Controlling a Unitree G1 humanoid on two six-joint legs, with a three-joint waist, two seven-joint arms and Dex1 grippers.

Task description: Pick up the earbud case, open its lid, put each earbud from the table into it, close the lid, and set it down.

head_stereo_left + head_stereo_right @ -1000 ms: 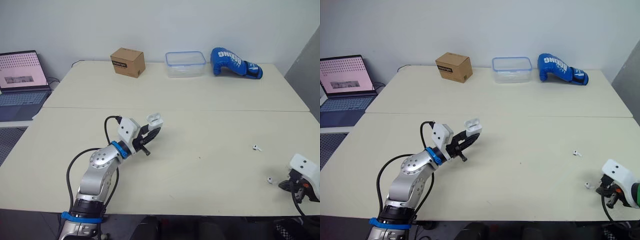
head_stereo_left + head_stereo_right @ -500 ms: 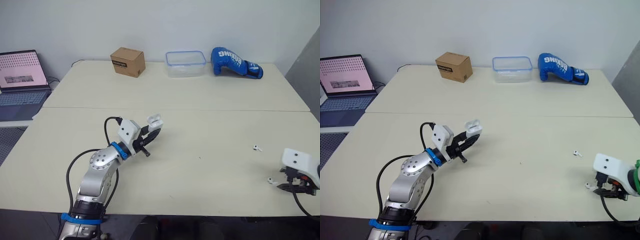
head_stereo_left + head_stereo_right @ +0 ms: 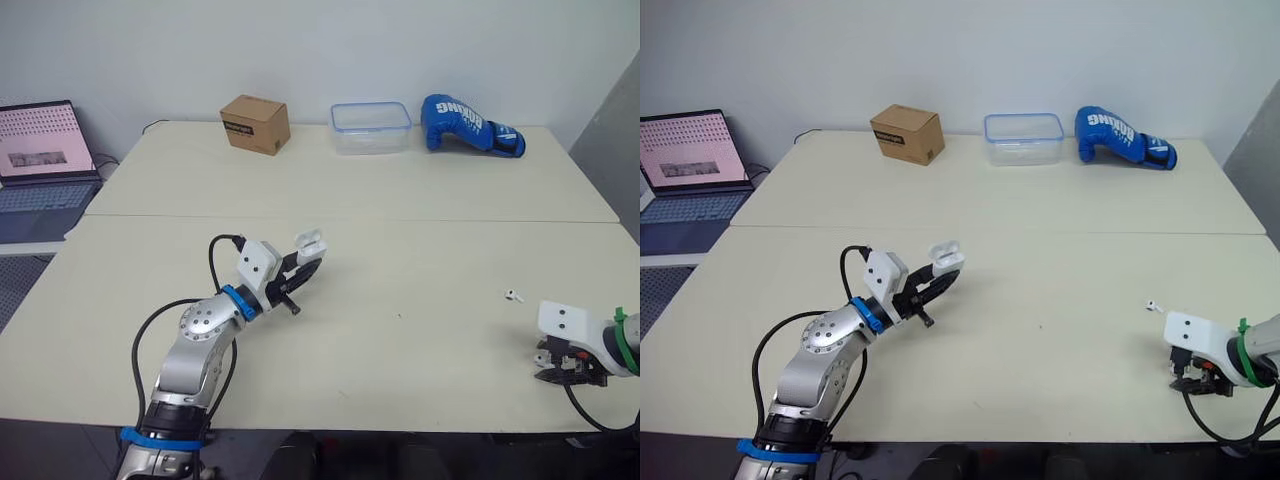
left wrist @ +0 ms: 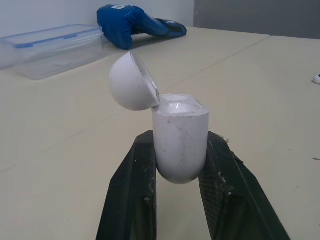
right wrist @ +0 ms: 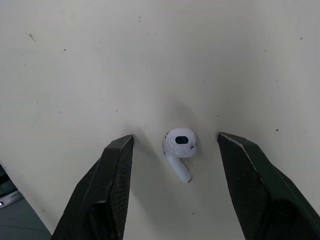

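Earbud case (image 4: 180, 145), lid open, is pinched by the left tool (image 3: 308, 264) above the desk (image 3: 420, 250). One earbud (image 5: 180, 144) is flanked by the spread right tool (image 5: 175, 139); a second earbud (image 3: 513, 296) lies nearby.

White earbud case (image 4: 180, 137) upright, lid (image 4: 131, 89) hinged open, pinched in left gripper (image 3: 306, 262), left of centre in head view. One white earbud (image 3: 514, 295) lies on table (image 3: 420, 340) at right. Other earbud (image 5: 180, 145) lies flat between spread right gripper (image 5: 175, 138) fingers, untouched.

Two earbuds (image 3: 513, 295) (image 5: 180, 145), one case (image 4: 180, 142), box (image 3: 256, 124), container (image 3: 371, 140), glove (image 3: 468, 125), laptop (image 3: 45, 165).
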